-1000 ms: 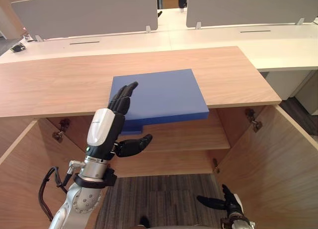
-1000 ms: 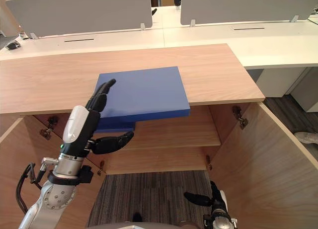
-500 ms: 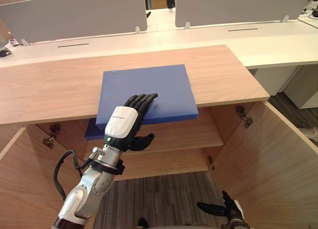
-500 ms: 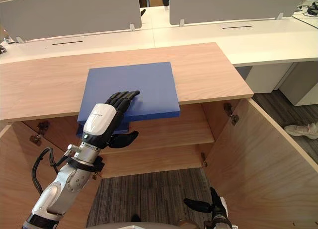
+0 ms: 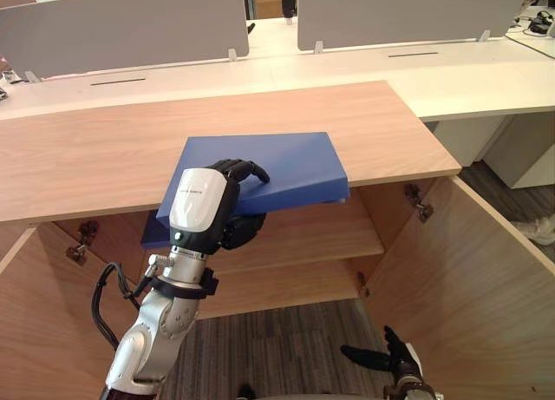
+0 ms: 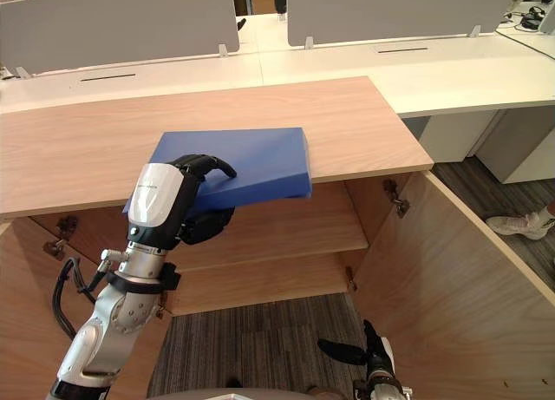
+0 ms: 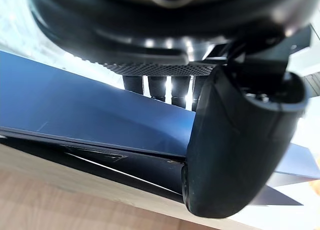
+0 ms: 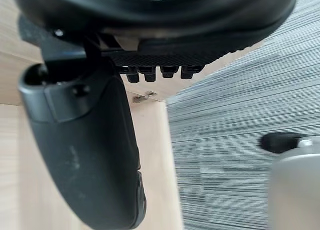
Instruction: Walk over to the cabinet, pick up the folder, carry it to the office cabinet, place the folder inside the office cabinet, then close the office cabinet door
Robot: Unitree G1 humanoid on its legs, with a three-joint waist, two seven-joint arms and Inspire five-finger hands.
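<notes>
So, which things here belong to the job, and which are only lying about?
Job: blue folder; left hand, fingers curled over its edge, thumb beneath; wooden cabinet; its open door.
Lying about: white desks; grey dividers; a person's shoe; right hand, idle, low above the carpet.

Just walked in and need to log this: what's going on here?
The robot's left hand grips the near edge of a flat blue folder, fingers on top, thumb beneath. The folder rests on the wooden cabinet top, overhanging its front edge above open doors. The right hand hangs open, low near the carpet.
</notes>
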